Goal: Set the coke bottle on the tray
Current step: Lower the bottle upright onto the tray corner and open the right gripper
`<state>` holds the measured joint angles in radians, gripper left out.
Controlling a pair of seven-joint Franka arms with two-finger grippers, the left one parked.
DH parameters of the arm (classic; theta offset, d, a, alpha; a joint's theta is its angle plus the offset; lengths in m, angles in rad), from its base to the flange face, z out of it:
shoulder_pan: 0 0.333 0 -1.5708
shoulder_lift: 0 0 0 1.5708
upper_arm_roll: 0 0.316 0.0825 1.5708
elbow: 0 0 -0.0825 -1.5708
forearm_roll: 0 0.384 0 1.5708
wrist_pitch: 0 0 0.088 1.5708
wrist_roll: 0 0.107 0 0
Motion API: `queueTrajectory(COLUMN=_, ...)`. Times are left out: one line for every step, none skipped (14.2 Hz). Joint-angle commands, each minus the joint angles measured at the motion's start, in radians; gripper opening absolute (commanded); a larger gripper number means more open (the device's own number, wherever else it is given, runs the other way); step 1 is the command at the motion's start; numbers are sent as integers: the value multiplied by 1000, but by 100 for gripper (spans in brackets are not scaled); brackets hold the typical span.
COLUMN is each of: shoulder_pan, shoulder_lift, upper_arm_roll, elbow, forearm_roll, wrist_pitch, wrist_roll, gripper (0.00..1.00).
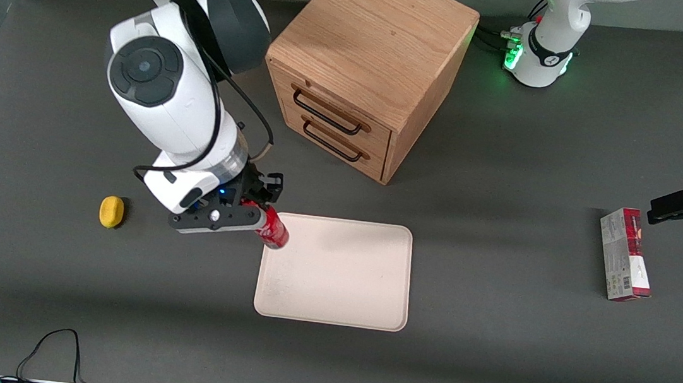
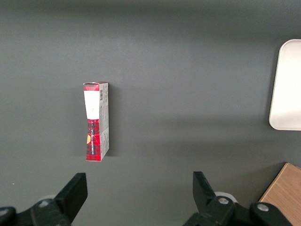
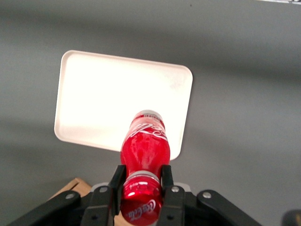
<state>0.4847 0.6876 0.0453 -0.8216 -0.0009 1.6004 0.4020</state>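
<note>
Gripping the coke bottle (image 1: 272, 230) near its cap, gripper (image 1: 254, 211) closed, above the tray (image 1: 337, 292) corner nearest the working arm.

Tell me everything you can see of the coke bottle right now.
The coke bottle is small, slim and red, glossy like plastic, with white script lettering and a red cap. The gripper holds it by the neck just below the cap, one jaw on each side. In the front view it hangs tilted, over the corner of the tray nearest the working arm. Its base does not touch the tray. Only the jaws visibly touch it.
</note>
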Motion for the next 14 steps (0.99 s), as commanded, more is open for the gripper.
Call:
queueTrajectory(shoulder_pan=-3, shoulder_lift=96, upper_arm_roll=5, elbow=61, forearm_roll=-31, wrist_pitch=88, wrist_roll=-25, gripper=3)
queueTrajectory(shoulder_pan=-6, shoulder_lift=134, upper_arm_roll=4, elbow=61, forearm_roll=-33, wrist_pitch=125, wrist_roll=-25, gripper=3)
queueTrajectory(shoulder_pan=-11, shoulder_lift=170, upper_arm_roll=2, elbow=59, forearm_roll=-33, wrist_pitch=157, wrist_roll=-25, gripper=3)
queueTrajectory(shoulder_pan=-12, shoulder_lift=202, upper_arm_roll=1, elbow=55, forearm_roll=-33, wrist_pitch=185, wrist_roll=-25, gripper=3)
queueTrajectory(shoulder_pan=-12, shoulder_lift=233, upper_arm_roll=-2, elbow=53, forearm_roll=-37, wrist_pitch=209, wrist_roll=-25, gripper=3)
queueTrajectory(shoulder_pan=-12, shoulder_lift=256, upper_arm_roll=-2, elbow=53, forearm_roll=-53, wrist_pitch=228, wrist_roll=-25, gripper=3)
queueTrajectory(shoulder_pan=-12, shoulder_lift=273, upper_arm_roll=-2, elbow=52, forearm_roll=-80, wrist_pitch=234, wrist_roll=-26, gripper=3)
queueTrajectory(shoulder_pan=-14, shoulder_lift=283, upper_arm_roll=-1, elbow=52, forearm_roll=-89, wrist_pitch=240, wrist_roll=-26, gripper=3)
queueTrajectory(shoulder_pan=-14, shoulder_lift=286, upper_arm_roll=-2, elbow=49, forearm_roll=-93, wrist_pitch=248, wrist_roll=-26, gripper=3)
queueTrajectory(shoulder_pan=-15, shoulder_lift=299, upper_arm_roll=-1, elbow=49, forearm_roll=-93, wrist_pitch=250, wrist_roll=-26, gripper=3)
queueTrajectory(shoulder_pan=-21, shoulder_lift=305, upper_arm_roll=-1, elbow=49, forearm_roll=-91, wrist_pitch=256, wrist_roll=-28, gripper=3)
queueTrajectory(shoulder_pan=-23, shoulder_lift=309, upper_arm_roll=-1, elbow=49, forearm_roll=-91, wrist_pitch=260, wrist_roll=-35, gripper=3)
queueTrajectory(shoulder_pan=-23, shoulder_lift=319, upper_arm_roll=-1, elbow=49, forearm_roll=-91, wrist_pitch=260, wrist_roll=-35, gripper=3)
queueTrajectory(shoulder_pan=-24, shoulder_lift=325, upper_arm_roll=-1, elbow=45, forearm_roll=-91, wrist_pitch=260, wrist_roll=-38, gripper=3)
